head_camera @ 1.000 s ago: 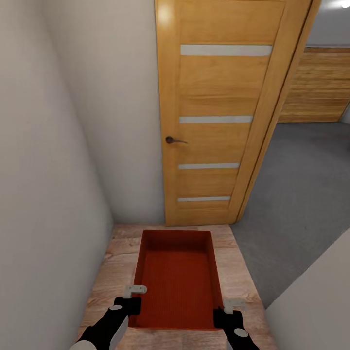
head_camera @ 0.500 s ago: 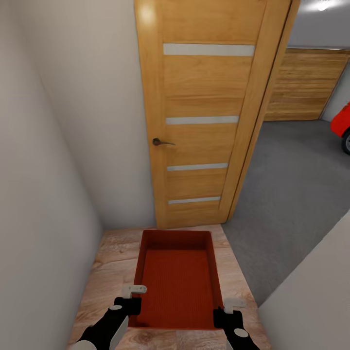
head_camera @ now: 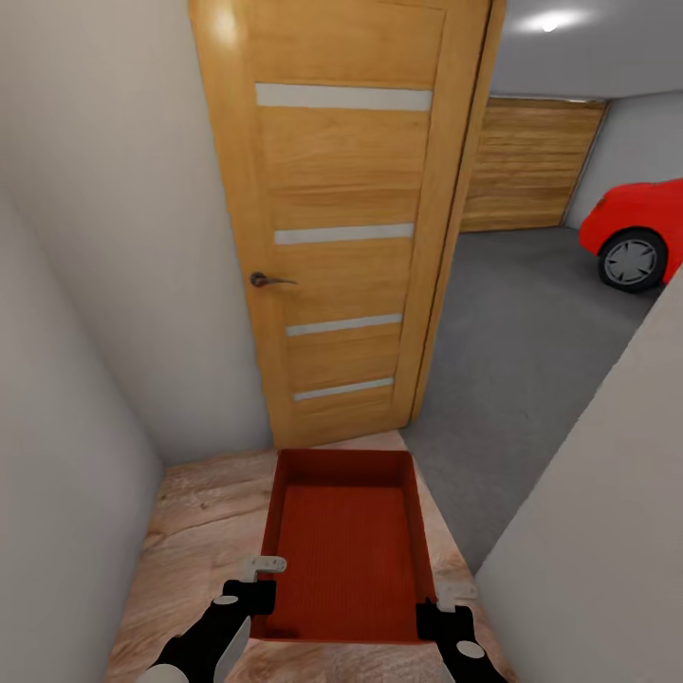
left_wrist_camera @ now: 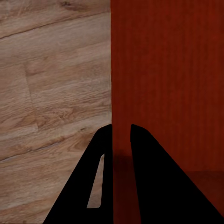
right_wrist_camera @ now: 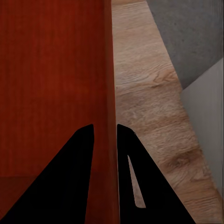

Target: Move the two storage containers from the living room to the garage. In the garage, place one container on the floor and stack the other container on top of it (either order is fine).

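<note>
Light wood plank flooring (head_camera: 199, 531) runs underfoot in a narrow passage between pale walls, and over it the robot carries one storage container (head_camera: 346, 555), an orange-red open-top bin with a finely ribbed bottom, held level and lengthwise away from the robot. The left end effector (head_camera: 254, 581) pinches the container's left side wall near its closest corner; in the left wrist view the two dark fingers (left_wrist_camera: 142, 168) sit on either side of the thin wall edge, one inside the bin and one outside over the planks. The right end effector (head_camera: 446, 599) pinches the right side wall in the same way, and the right wrist view shows its fingers (right_wrist_camera: 74, 172) straddling that wall (right_wrist_camera: 111, 93), with the wood planks and a wedge of grey concrete beyond. The container is empty, so far as the pictures show.

Just past the bin's far end stands a honey-coloured wooden door (head_camera: 346, 218) with four pale horizontal strips and a dark lever handle (head_camera: 266, 280), swung open against the left wall. To its right the planks end and the dark grey floor (head_camera: 522, 341) of the garage begins. Farther in, a horizontal wooden-plank garage door (head_camera: 526, 166) closes the back wall, and the front of a red car (head_camera: 636, 232) with one wheel shows at the right edge.
</note>
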